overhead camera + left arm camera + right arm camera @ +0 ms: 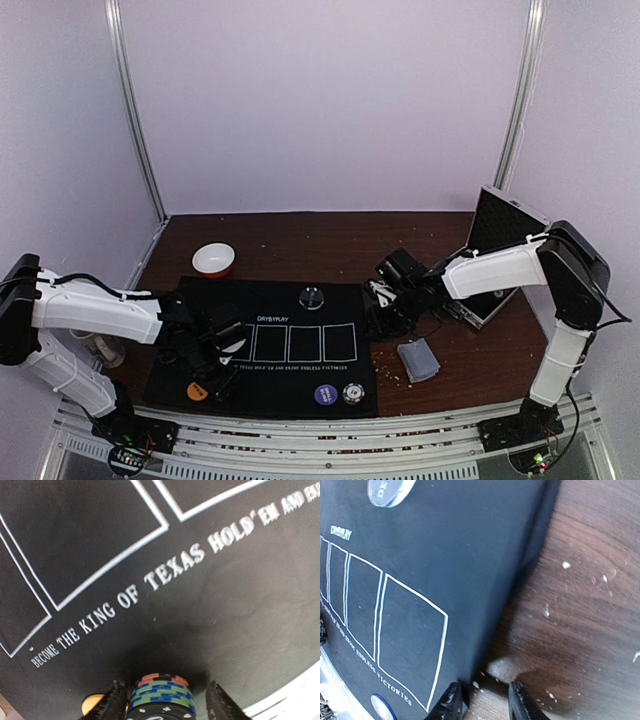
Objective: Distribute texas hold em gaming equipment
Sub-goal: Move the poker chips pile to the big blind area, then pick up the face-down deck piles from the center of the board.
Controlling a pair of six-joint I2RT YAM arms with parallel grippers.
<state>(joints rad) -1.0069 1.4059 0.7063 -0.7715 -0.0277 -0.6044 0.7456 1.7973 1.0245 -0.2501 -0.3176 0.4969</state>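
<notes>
From above, we see the mat (270, 395) spread on the table (300, 235). The disc (312, 296) sits at the mat's far edge. An orange chip (197, 391) lies on its near left part, and a blue chip (324, 394) lies beside a black-and-white chip (351, 393) on its near right. The deck (417, 359) lies whole on the wood just right of the mat, and the card boxes we can see are bare. We judge the chips partly shared out and the dealing not begun. The table is dark wood flecked with pale crumbs (395, 378) and closed in by plain lilac walls (330, 100). A bowl (213, 259) and an open case (497, 240) stand towards the back.

At the left wrist, the left pincer (167, 706) stands spread about a stack (162, 696) of chips on the mat's near strip. A gap shows on one side, and the orange chip sits just beside the stack.

At the right wrist, the right pincer (482, 705) is spread and empty, low at the mat's right edge.
</notes>
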